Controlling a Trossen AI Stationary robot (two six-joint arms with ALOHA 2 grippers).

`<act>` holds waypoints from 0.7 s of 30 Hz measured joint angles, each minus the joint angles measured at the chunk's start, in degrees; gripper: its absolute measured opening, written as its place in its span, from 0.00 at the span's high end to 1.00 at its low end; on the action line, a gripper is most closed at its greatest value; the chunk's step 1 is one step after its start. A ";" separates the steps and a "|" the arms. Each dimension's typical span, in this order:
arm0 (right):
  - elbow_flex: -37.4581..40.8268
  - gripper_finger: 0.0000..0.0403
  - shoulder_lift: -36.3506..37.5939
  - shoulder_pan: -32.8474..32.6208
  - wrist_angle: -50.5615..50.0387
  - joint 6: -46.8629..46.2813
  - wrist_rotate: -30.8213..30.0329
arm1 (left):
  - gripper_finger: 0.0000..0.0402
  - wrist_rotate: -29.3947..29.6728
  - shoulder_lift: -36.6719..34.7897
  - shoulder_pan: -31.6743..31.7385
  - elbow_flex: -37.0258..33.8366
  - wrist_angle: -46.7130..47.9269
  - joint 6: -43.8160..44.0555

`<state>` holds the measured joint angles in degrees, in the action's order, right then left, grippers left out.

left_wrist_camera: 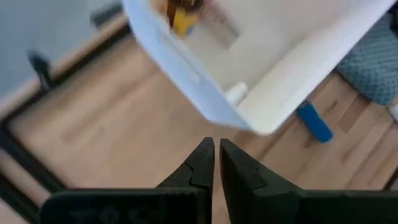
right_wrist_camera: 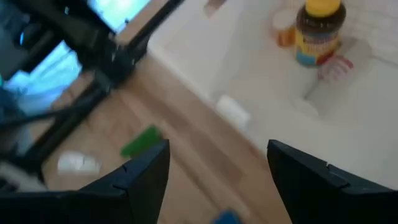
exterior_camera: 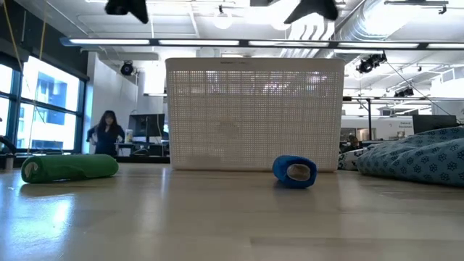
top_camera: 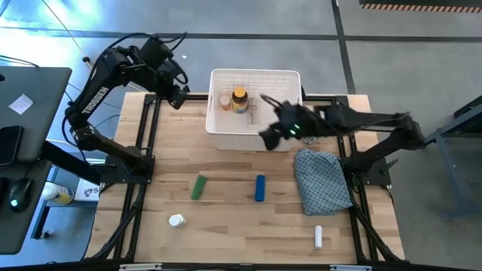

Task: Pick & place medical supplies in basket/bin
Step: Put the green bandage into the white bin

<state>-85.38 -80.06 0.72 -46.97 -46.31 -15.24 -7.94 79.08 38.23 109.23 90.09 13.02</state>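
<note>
Two dark arms hang over the wooden desk (top_camera: pixel 226 226), largest thing in sight. Toward its far edge sits the white lattice-sided bin (top_camera: pixel 218 128), and inside it stand an amber bottle with a yellow cap (top_camera: pixel 239 99) and a smaller orange-and-white bottle (top_camera: pixel 225 101) beside it. To the right of the bin a blue-grey patterned cloth (top_camera: pixel 322 181) lies crumpled on the desk.

The left gripper (top_camera: pixel 179 96) is held to the left of the bin, jaws clenched together with nothing between them. The right gripper (top_camera: pixel 269 120) hovers over the bin's right near side, jaws spread wide and empty.

In front of the bin, well apart from each other, lie a green oblong piece (top_camera: pixel 199 187) and a blue oblong piece (top_camera: pixel 260 188). Nearer the front edge rest a white pill bottle (top_camera: pixel 176 220) on the left and a white tube (top_camera: pixel 318 236) on the right, below the cloth.

Beyond the desk, in the low view, a person (exterior_camera: pixel 106 134) stands far back in the room.
</note>
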 joint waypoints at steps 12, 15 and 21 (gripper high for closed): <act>-0.07 0.36 7.43 -15.22 -10.00 0.97 -10.62 | 0.84 11.30 -4.75 -17.15 -14.69 -0.05 23.14; 0.04 0.36 7.30 -18.54 -12.86 -1.35 -10.63 | 0.84 11.32 -4.75 -21.74 -16.02 -0.07 26.92; 0.04 0.36 7.37 -25.83 -13.65 -5.49 -19.05 | 0.82 11.25 -4.17 -27.85 -18.54 -0.27 33.71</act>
<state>-85.34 -72.69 -25.11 -60.63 -51.80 -34.29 3.31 74.91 10.38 90.69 89.82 46.73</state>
